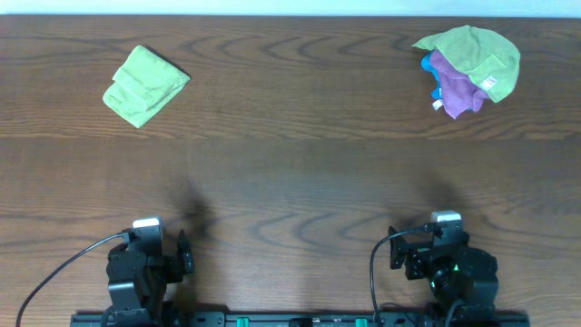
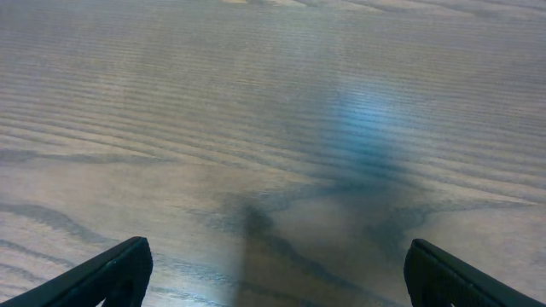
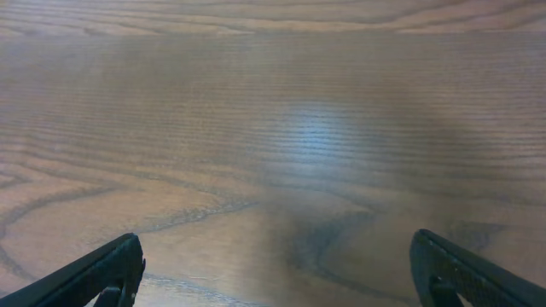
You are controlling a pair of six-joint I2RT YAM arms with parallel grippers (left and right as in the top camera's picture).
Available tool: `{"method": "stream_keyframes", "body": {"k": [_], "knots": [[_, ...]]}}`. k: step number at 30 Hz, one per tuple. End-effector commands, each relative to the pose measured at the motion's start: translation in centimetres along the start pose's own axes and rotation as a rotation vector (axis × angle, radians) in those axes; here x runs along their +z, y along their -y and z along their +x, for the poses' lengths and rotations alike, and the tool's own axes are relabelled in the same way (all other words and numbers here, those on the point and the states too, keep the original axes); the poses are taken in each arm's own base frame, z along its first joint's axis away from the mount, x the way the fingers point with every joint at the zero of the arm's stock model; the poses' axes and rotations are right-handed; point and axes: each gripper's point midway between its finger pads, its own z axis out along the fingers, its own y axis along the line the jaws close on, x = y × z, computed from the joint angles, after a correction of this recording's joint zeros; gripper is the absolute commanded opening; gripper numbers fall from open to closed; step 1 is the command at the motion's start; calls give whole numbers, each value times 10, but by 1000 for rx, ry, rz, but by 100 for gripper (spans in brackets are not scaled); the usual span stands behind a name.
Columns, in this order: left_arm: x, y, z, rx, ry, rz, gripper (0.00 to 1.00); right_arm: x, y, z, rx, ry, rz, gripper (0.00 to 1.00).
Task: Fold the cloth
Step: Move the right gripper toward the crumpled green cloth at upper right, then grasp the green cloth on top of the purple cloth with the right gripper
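Counter (image 1: 290, 173) of brown wood grain, seen from above, with both of my arms parked at the near edge. The left fingers (image 2: 111, 277) are spread wide with only bare wood between them, and the right fingers (image 3: 102, 273) are spread the same way, pinching nothing.

The work, as I judge it, is the crumpled heap (image 1: 467, 64) at the far right corner. It has a green cloth (image 1: 477, 47) draped on top, a purple cloth (image 1: 457, 86) bunched beneath it, and a sliver of something blue at its left side. A folded green cloth (image 1: 145, 84) lies at the far left, well apart from the heap, and looks finished.

The main risk I see is pinching both layers at once, so the purple cloth comes along with the green one. The heap also sits close to the far edge and near the right end. A push from the front could slide it off the back. It is a long stretch for the right arm (image 1: 449, 268).

The whole middle band of the counter between my arms and the cloths is bare, so there is wide room to drag one cloth forward and spread it. A black cable (image 1: 374, 272) loops beside the right base and is worth avoiding.
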Motion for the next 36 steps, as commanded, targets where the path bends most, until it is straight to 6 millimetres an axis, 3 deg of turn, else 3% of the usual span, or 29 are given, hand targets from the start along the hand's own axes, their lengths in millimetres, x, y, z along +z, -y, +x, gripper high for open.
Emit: {"method": "stream_keyframes", "body": {"k": [1,18,22,27,32,36], "knots": [[0,-4,16,13,-59,-21,96,2,3,3,-13,-1,13,99],[0,-4,16,13,-59,-21,95,2,3,3,0,-1,15,99],[0,-4,16,13,-58,-21,96,-5,15,-7,124,-12,88,99],[0,-4,16,13,-59,-21,95,-22,24,-44,190,-65,149,99],[0,-4,16,13,-59,-21,95,-39,45,-103,282,-205,238,99],[0,-4,16,13,-58,-21,96,-35,57,-154,311,-290,264,99]]}}
